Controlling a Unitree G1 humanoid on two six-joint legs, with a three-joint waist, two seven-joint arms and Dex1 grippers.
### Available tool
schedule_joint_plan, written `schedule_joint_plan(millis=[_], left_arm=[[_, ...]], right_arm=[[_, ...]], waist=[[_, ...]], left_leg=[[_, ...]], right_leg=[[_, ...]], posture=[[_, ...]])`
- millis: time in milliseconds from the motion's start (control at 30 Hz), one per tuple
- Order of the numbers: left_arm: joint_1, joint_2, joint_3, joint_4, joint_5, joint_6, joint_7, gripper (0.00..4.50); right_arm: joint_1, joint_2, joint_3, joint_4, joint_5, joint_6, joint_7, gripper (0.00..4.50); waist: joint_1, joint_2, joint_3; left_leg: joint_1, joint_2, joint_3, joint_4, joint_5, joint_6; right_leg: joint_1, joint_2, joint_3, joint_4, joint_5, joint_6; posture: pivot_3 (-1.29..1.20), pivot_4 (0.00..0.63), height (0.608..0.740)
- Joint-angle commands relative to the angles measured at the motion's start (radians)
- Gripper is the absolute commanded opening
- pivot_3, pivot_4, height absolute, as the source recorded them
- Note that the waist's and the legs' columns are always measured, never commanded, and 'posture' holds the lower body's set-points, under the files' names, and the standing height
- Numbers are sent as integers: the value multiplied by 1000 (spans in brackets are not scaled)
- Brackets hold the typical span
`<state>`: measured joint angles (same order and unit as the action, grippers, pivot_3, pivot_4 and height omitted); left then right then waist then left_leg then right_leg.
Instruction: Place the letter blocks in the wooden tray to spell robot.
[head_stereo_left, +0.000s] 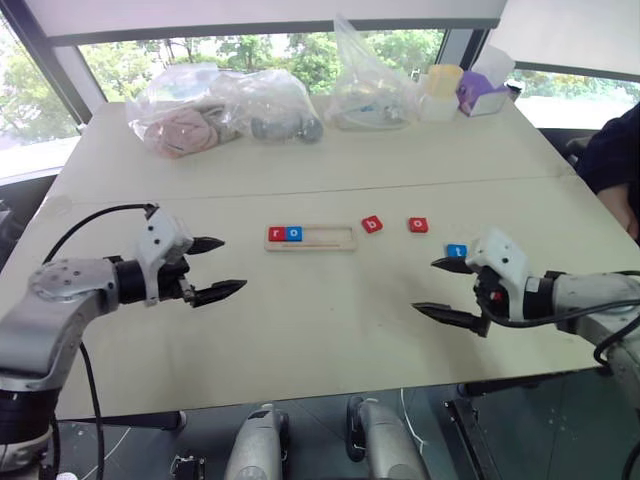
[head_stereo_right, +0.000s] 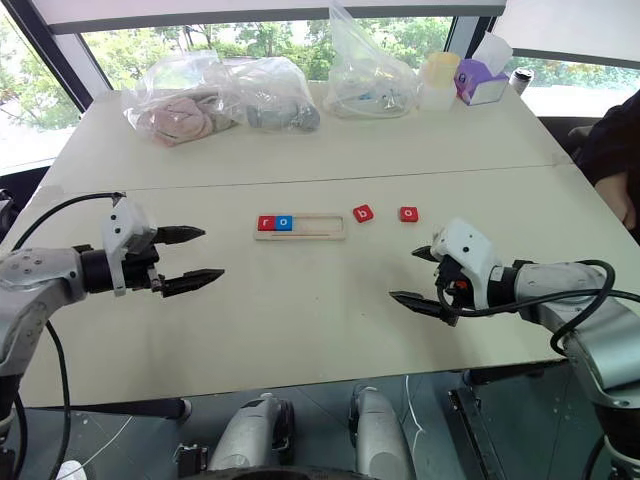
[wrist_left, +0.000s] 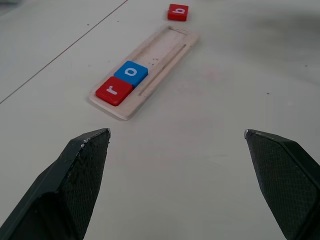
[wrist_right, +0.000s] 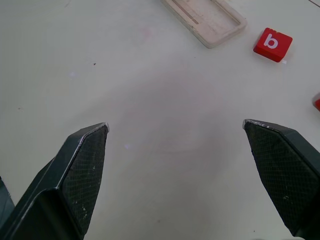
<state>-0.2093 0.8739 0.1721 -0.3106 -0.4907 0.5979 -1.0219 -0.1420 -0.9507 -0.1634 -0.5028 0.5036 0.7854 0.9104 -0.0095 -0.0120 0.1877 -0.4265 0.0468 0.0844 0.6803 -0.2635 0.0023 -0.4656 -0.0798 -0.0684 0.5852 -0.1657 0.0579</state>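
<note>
The wooden tray (head_stereo_left: 326, 239) lies at the table's middle, with a red r block (head_stereo_left: 277, 234) and a blue o block (head_stereo_left: 294, 234) side by side at its left end. Loose on the table to its right are a red b block (head_stereo_left: 372, 224), a red o block (head_stereo_left: 418, 225) and a blue t block (head_stereo_left: 456, 250). My left gripper (head_stereo_left: 233, 263) hovers open, left of the tray and nearer to me. My right gripper (head_stereo_left: 424, 285) hovers open and empty, just on the near side of the t block. The right wrist view shows the tray's empty end (wrist_right: 205, 17) and the b block (wrist_right: 272, 44).
Clear plastic bags (head_stereo_left: 215, 110) with soft items sit along the far side, with another bag (head_stereo_left: 370, 85), a yellow cup (head_stereo_left: 443, 85) and a purple tissue box (head_stereo_left: 482, 95) at the back right. A person's dark sleeve (head_stereo_left: 615, 160) is at the right edge.
</note>
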Motion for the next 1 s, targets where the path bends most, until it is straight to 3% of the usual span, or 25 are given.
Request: schedule_joint_plan(millis=[33, 433, 700, 867, 1000], left_arm=[[-26, 24, 2, 0, -11, -36, -41, 4500], [-99, 36, -37, 73, 17, -78, -87, 4500], [-213, 10, -118, 239, 92, -193, -129, 4500], [-389, -68, -219, 531, 217, -414, -175, 4500], [-589, -170, -303, 896, 327, -648, -251, 4500]], right_arm=[[-30, -19, -26, -4, 5, -33, 10, 4441], [-80, -3, 6, -1, -2, -45, -12, 4441], [-65, 25, 17, -23, -8, -51, -58, 4441], [-52, 40, 31, -49, -18, -50, -92, 4441], [-35, 55, 31, -79, -22, -44, -131, 4441]], waist=[[0, 0, 0], [2, 0, 0], [12, 0, 0], [27, 0, 0], [41, -1, 0]], left_leg=[[0, 0, 0, 0, 0, 0], [0, 0, 0, 0, 0, 0], [0, -1, 2, 1, 0, 0], [1, -2, 3, 3, 0, 0], [1, -3, 2, 5, 1, 1]], right_leg=[[0, 0, 0, 0, 0, 0], [0, 0, 0, 1, 0, 0], [0, 0, 0, 3, 0, 0], [0, 0, 0, 8, 0, 0], [1, 0, 0, 10, 1, -1]], posture=[[0, 150, 740], [0, 150, 740], [0, 150, 740], [0, 150, 740], [0, 150, 740]])
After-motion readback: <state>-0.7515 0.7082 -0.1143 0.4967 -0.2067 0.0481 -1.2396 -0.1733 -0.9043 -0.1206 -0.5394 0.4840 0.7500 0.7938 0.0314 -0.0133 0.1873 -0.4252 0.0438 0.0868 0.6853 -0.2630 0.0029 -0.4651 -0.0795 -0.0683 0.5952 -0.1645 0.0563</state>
